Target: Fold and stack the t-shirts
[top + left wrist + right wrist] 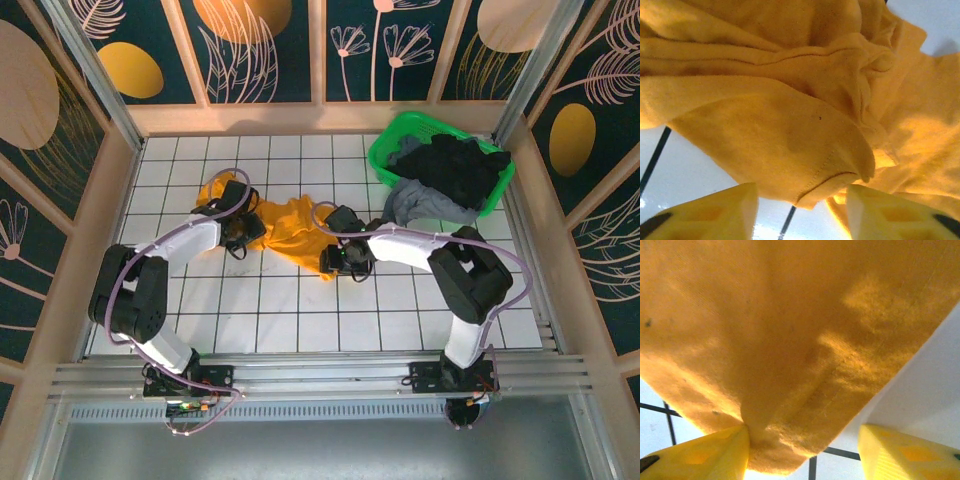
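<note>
Best to nip the hems with both spread-open grippers, left gripper point(801, 194) at 9 o'clock and right gripper point(803, 434) at 5 o'clock of the orange shirt point(290, 222) crumpled mid table point(250, 320), then pull apart evenly.

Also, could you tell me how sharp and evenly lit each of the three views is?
Top external: sharp and evenly lit, with faint shadows on the table. Left wrist: mustard-orange t-shirt crisp enough to show stitching, table glare low down. Right wrist: cloth soft, with patchy highlights; right gripper blurred.
</note>
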`<control>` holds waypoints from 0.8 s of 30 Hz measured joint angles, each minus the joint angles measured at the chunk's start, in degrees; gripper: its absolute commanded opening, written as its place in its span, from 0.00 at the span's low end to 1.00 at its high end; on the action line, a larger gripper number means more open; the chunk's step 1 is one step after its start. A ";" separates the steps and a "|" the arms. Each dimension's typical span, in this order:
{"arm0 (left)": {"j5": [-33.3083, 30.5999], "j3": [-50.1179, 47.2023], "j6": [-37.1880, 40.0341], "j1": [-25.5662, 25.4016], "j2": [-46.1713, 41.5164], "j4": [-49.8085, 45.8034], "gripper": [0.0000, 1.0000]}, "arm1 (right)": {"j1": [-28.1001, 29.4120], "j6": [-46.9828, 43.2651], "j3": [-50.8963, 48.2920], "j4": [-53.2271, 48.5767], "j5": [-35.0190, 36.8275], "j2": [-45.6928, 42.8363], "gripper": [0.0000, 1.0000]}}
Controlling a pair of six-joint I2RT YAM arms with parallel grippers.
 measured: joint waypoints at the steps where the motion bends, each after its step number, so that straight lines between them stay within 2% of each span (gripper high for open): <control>1: -0.11 0.04 -0.07 0.00 0.11 0.11 0.17 | -0.09 0.00 0.44 0.26 -0.11 0.26 0.58; 3: -0.79 0.11 -0.04 0.00 0.11 0.22 0.03 | -0.24 0.11 0.81 0.98 -0.26 0.96 0.54; 4: -1.27 0.15 0.00 0.00 0.11 0.24 0.00 | -0.31 0.28 0.87 1.03 -0.15 1.31 0.50; 6: -2.43 0.17 0.00 0.00 0.11 0.22 0.00 | -0.72 0.68 0.92 0.94 -0.31 1.38 0.36; 10: -5.99 0.20 0.11 0.00 -0.48 -0.09 0.00 | -1.60 1.55 0.94 1.38 -0.31 1.68 0.04; 11: -7.06 0.20 0.11 0.00 -1.18 -0.44 0.00 | -1.68 1.84 0.94 1.51 -0.02 1.66 0.00; 16: -12.11 1.44 0.26 0.00 -7.43 -2.05 0.00 | -2.89 1.64 0.76 1.55 2.49 -0.57 0.00; 21: -13.88 2.95 0.24 0.00 -10.16 -2.10 0.00 | -5.73 1.46 -0.92 0.74 6.38 -7.10 0.00; 23: -13.57 2.95 0.26 0.00 -10.21 -2.60 0.21 | -6.97 1.33 -1.68 -0.15 7.89 -9.49 0.00; 24: -13.11 2.95 0.22 0.00 -10.21 -2.95 0.27 | -7.65 1.20 -2.43 -1.05 9.05 -11.19 0.00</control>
